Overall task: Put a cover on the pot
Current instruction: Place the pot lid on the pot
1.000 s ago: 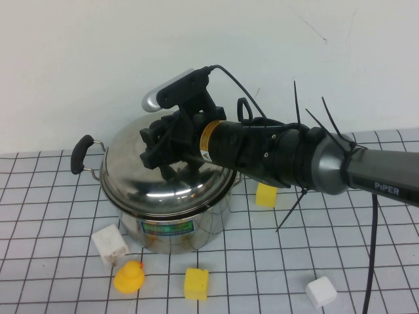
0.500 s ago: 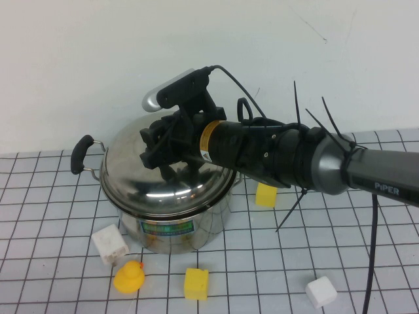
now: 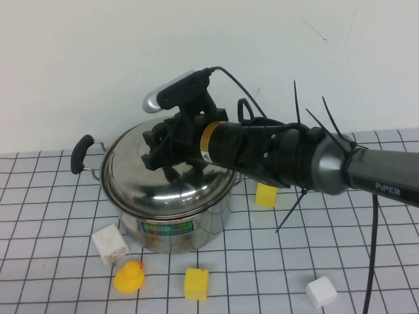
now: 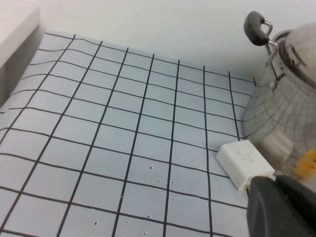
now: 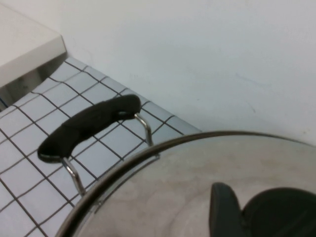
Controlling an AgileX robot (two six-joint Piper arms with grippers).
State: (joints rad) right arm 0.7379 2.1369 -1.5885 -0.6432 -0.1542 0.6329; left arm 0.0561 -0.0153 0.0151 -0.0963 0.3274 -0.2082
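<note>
The shiny steel pot (image 3: 167,230) with a green-blue label stands at the middle left of the checked mat; one black side handle (image 3: 82,154) sticks out on its left. The domed steel lid (image 3: 147,186) lies on top of it, roughly level. My right gripper (image 3: 171,157) is over the lid's middle, partly open around the black knob (image 5: 281,212), with one finger (image 5: 224,210) against it. The handle also shows in the right wrist view (image 5: 89,126). My left gripper (image 4: 270,183) is shut and empty, low over the mat left of the pot (image 4: 276,113), out of the high view.
A white block (image 3: 110,244) and a yellow duck (image 3: 129,276) lie in front of the pot on the left. A yellow block (image 3: 196,283) lies in front, another yellow block (image 3: 266,194) to its right, and a white block (image 3: 321,291) at the front right.
The lid is still nearly level on the pot's rim. My right gripper stayed in place.
</note>
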